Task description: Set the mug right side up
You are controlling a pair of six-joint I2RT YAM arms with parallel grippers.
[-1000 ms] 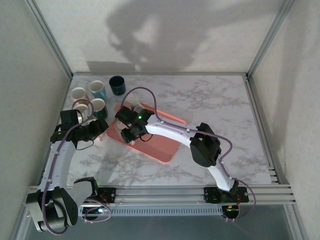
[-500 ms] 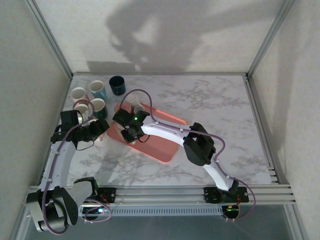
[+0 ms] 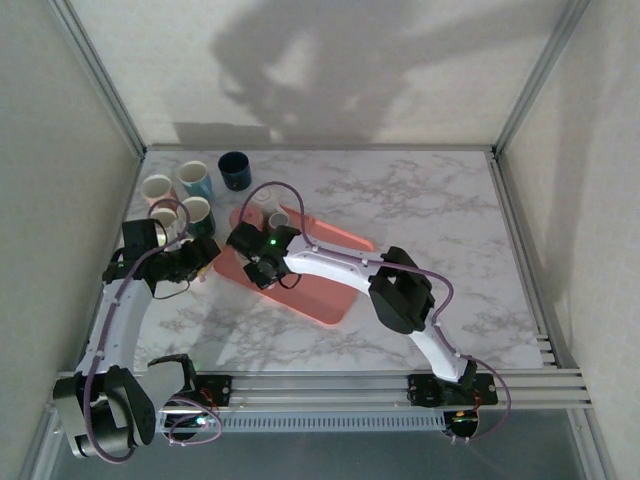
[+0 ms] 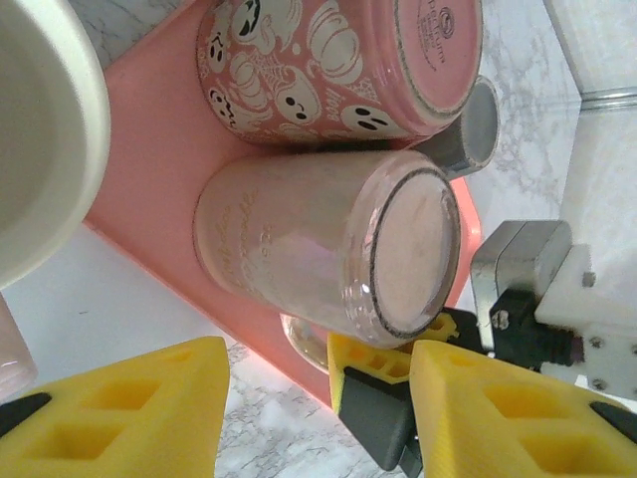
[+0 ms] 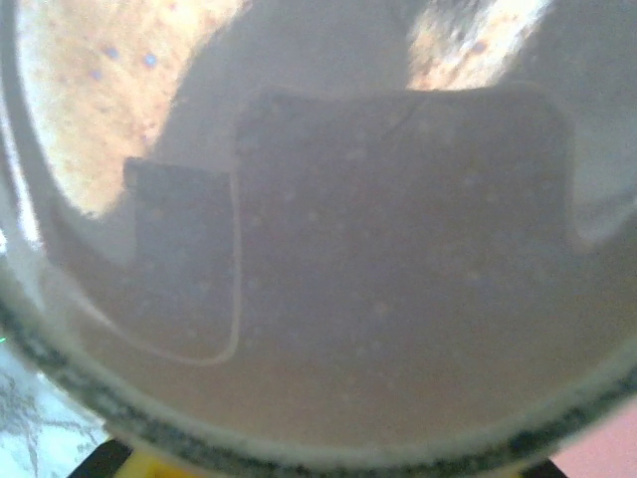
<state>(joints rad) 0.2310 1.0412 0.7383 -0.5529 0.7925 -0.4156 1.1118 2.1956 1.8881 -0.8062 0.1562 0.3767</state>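
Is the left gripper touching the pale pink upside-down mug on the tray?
Apart. The left wrist view shows the left gripper with its yellow fingers short of the pale pink mug, with marble table and the pink tray edge between.

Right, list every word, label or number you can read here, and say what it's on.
Side of the pearly pink mug: faint gold script, too blurred to read.
Base of the ghost-patterned mug: small printed mark, cut off and too small to read.
No other text is legible.
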